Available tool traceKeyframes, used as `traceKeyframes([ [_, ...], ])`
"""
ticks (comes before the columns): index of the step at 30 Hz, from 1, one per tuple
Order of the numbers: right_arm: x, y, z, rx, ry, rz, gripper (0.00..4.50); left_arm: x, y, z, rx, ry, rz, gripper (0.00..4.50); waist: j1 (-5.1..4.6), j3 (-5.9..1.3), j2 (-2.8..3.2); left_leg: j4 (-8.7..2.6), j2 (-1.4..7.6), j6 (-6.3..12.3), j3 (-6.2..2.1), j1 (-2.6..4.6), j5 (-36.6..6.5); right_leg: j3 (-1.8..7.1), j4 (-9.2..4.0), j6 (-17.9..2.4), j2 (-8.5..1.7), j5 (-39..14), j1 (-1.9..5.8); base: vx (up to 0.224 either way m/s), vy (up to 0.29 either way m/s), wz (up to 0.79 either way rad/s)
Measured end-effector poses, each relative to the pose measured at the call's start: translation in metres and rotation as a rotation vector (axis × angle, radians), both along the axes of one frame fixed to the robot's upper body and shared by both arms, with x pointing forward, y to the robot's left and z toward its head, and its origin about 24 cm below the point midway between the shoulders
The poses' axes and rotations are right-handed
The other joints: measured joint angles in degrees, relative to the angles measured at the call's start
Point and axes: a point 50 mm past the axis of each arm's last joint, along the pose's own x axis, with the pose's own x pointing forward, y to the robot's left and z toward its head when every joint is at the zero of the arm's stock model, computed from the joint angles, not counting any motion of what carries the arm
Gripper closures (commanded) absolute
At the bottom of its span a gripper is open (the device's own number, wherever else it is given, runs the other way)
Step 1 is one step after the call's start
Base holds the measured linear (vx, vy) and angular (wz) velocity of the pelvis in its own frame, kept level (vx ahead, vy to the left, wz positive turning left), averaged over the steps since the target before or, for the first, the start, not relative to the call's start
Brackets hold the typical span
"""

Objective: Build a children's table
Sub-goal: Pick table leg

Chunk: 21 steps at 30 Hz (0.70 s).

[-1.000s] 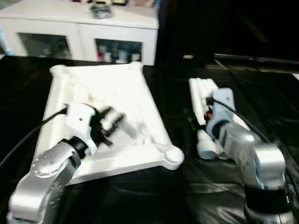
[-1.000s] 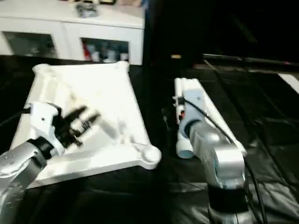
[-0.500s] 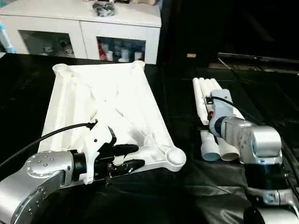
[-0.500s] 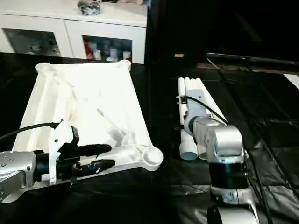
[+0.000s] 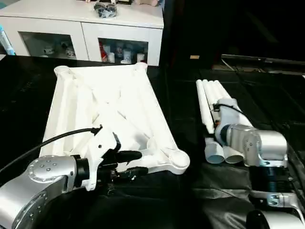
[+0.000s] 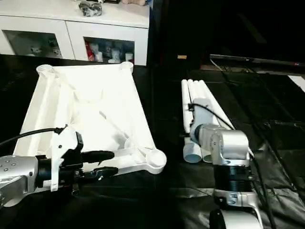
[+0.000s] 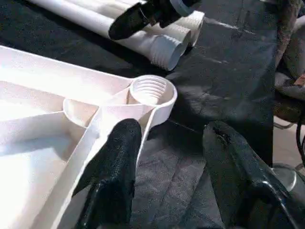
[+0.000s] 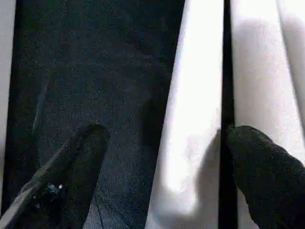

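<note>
The children's table lies in parts on black cloth. Its square top is upside down, ribs up, with a threaded corner socket at the near right. The white tube legs lie side by side to its right. My left gripper is open at the top's near edge, just short of that socket. One finger hangs over the rim, the other over the cloth. My right gripper is open wide above the legs, with one leg between its fingers and untouched.
A white cabinet with glass doors stands behind the top. Black cloth covers the ground around the parts. A black cable trails from my left wrist.
My left arm swung down from over the middle of the top to its near edge, fingers pointing towards the corner socket. The right arm stays over the legs.
</note>
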Motion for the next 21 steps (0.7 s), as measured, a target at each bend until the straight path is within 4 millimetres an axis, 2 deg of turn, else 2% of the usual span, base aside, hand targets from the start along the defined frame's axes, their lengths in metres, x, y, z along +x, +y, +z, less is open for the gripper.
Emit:
traceKeyframes([
  [10, -0.003, -0.003, -0.016, 0.022, 0.076, -0.014, 1.45, 0.0, -0.001, -0.001, 0.005, -0.002, 0.002, 2.1, 0.0, -0.02, -0.03, 0.02, 0.0, 0.0, 0.03, 0.01, 0.0, 0.01, 0.01, 0.0, 0.0, 0.0, 0.0, 0.0, 0.0, 0.0],
  [21, -0.004, -0.003, -0.019, 0.083, 0.094, -0.026, 2.46, 0.0, -0.002, -0.002, 0.01, -0.001, 0.006, 2.1, 0.0, -0.1, -0.18, 0.03, 0.01, 0.0, 0.04, 0.07, 0.0, 0.02, 0.01, 0.0, 0.0, 0.0, 0.03, 0.0, 0.0, 0.0],
])
